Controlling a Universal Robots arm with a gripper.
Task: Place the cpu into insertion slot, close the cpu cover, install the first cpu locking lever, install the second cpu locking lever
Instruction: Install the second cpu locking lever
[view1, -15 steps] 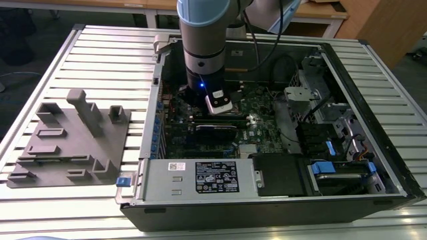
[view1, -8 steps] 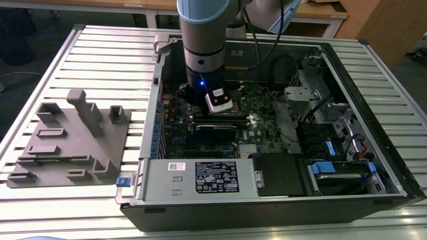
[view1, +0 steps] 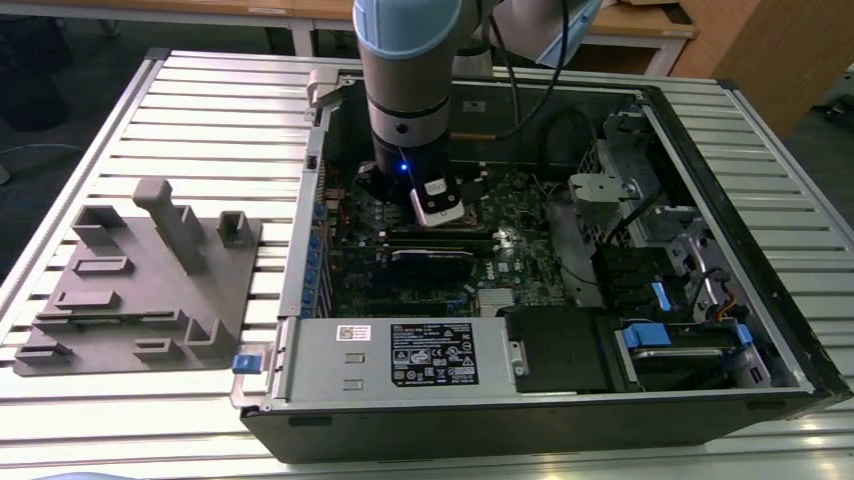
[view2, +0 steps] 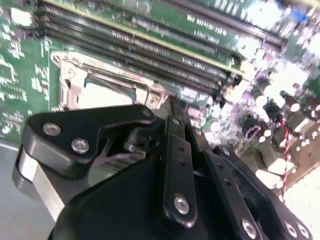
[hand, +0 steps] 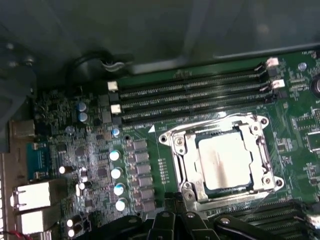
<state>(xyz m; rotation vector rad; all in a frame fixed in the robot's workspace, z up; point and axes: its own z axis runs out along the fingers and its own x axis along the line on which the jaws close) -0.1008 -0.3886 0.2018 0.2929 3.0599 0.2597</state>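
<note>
One arm (view1: 407, 110) reaches down into the open case (view1: 747, 330) on my bench (view1: 200, 120), its tool (view1: 441, 205) low over the green board (view1: 534, 230). The tool is closed; in the second wrist view its black linkage (view2: 170, 165) leads to the tips.

In the first wrist view the cpu (hand: 223, 161) lies flat in the socket, its pale metal top showing through the window of the cover (hand: 180, 150), which lies down around it. The memory slots (hand: 190, 92) run just beside the socket, and a row of round capacitors (hand: 117, 180) stands near its other side.

In the exterior view, a grey fixture block (view1: 140, 280) sits on the bench close beside the case, on that view's left. A white-labelled grey box (view1: 387, 355) fills the case's near corner.
</note>
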